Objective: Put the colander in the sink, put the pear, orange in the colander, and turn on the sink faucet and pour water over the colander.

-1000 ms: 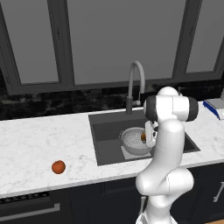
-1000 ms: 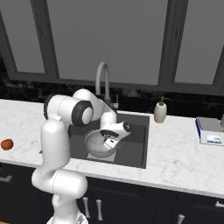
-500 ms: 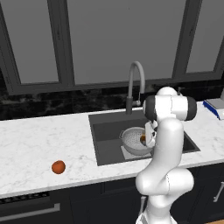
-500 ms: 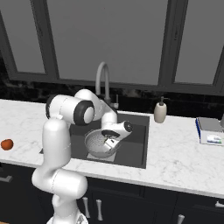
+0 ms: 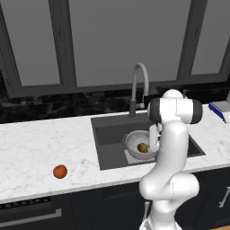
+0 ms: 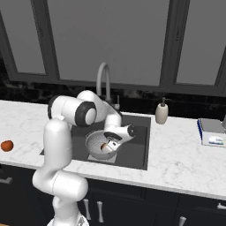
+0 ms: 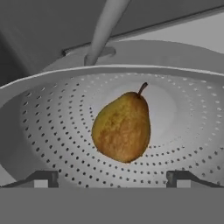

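The pale perforated colander (image 5: 134,140) (image 6: 94,144) (image 7: 48,131) sits in the dark sink (image 5: 112,132) (image 6: 134,145). Inside it lies the olive-brown pear (image 5: 143,148) (image 6: 103,147) (image 7: 122,127), free of the fingers. My gripper (image 7: 112,178) (image 6: 109,148) hovers just over the colander's rim, open, its two fingertips (image 7: 41,178) wide apart on either side of the pear. The orange (image 5: 60,171) (image 6: 6,145) rests on the white counter left of the sink. The arched sink faucet (image 5: 139,85) (image 6: 104,81) (image 7: 105,26) stands behind the basin.
A beige soap dispenser (image 6: 161,113) stands right of the sink. A blue-and-white box (image 6: 212,131) (image 5: 220,110) lies on the counter at the far right. Dark window panes rise behind the marble counter (image 5: 40,148).
The fingers have spread wider and let go of the pear, which now lies in the colander. The arm has hardly moved.
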Controlling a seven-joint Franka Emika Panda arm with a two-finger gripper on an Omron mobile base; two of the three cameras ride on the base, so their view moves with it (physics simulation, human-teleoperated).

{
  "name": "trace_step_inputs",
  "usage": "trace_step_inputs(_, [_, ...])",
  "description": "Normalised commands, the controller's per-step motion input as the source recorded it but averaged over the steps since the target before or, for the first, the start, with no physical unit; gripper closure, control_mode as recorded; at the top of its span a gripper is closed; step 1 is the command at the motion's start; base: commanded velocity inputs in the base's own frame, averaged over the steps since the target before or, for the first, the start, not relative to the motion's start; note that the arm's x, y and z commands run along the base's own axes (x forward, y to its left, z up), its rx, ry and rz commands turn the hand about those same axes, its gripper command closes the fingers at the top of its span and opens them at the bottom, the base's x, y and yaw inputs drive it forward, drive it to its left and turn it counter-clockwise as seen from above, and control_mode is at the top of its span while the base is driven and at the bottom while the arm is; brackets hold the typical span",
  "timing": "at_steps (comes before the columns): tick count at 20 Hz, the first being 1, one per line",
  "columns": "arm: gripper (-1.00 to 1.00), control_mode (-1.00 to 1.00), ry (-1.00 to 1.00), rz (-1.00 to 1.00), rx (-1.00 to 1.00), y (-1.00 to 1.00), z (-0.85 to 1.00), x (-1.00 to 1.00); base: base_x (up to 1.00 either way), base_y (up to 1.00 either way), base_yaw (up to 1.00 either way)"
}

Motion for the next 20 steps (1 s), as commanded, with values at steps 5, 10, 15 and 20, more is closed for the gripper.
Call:
trace_step_inputs(5, [-1.0, -1.0, -0.24, 0.01, 0.2, 0.0, 0.65, -0.21, 0.0, 0.0, 0.0])
trace_step_inputs(10, [-1.0, -1.0, -0.24, 0.0, 0.18, -0.08, 0.92, -0.4, 0.0, 0.0, 0.0])
trace_step_inputs(15, [-1.0, -1.0, -0.22, 0.0, 0.01, -0.03, 1.0, -0.64, 0.0, 0.0, 0.0])
trace_step_inputs(20, [-1.0, -1.0, -0.24, 0.0, -0.04, 0.0, 1.0, -0.94, 0.0, 0.0, 0.0])
